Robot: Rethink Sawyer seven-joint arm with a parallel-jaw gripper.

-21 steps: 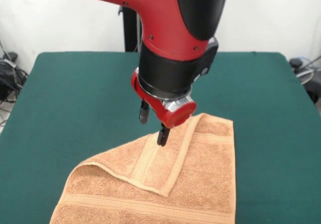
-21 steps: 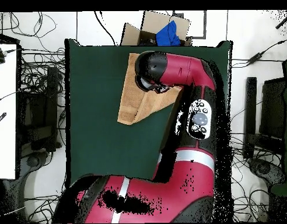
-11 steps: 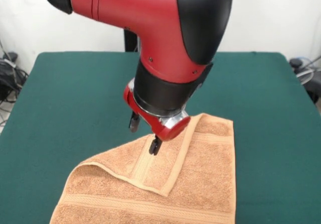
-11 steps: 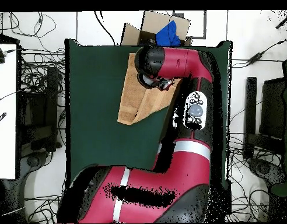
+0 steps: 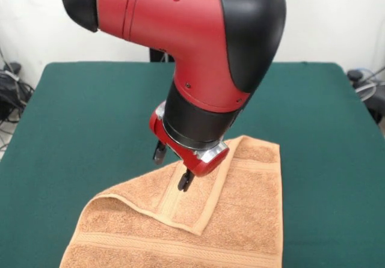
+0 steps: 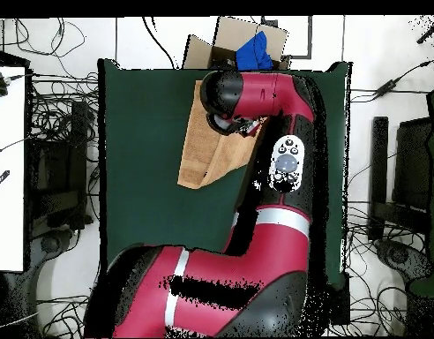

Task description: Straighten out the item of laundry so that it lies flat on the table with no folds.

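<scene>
The orange towel point(image 5: 228, 220) lay at the green bench's point(image 5: 84, 112) camera-side edge, one corner folded diagonally across it, long axis running along that edge, with the gripper point(image 5: 172, 169) spread open just above the fold

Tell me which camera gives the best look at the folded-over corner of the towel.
The front view: the towel fills the foreground, its folded flap lying just below the open end effector. In the overhead view the arm covers part of the towel, leaving only a tan patch with no clear fold.

My gripper point(image 5: 172, 169) has shifted toward 7 o'clock and lowered, closer to the towel's point(image 5: 240, 214) folded flap.
</scene>
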